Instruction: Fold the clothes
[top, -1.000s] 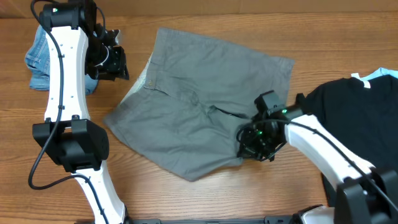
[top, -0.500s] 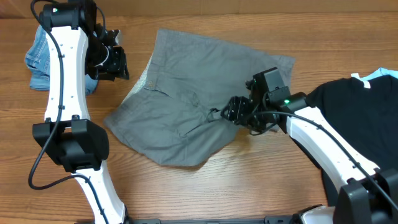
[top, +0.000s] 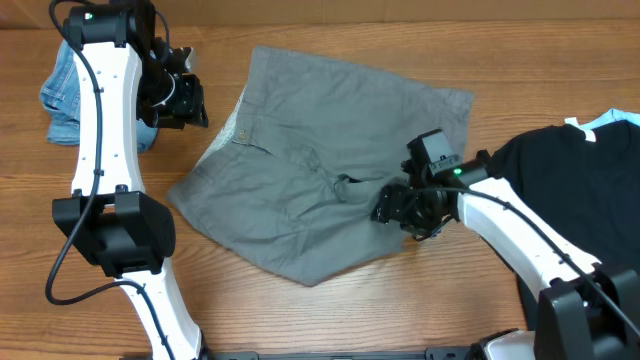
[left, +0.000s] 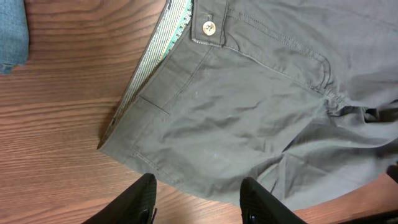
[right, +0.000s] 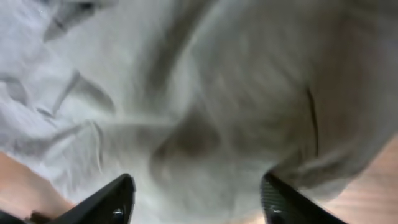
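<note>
Mostly flat but creased, the grey-olive shorts (top: 310, 170) lie mid-way across the table (top: 340, 320), with waistband and pale lining toward ten o'clock. The right gripper (top: 405, 208), fingers spread, is at their four o'clock edge; the left gripper (top: 183, 100) gapes at ten.

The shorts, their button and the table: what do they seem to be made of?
The shorts look like woven cotton-type cloth, matte: stitched seams, soft creases, no shine. Their button seems pale plastic or shell; I cannot tell which. The table shows brown wood grain with a faint sheen, perhaps laminate rather than solid wood.
</note>
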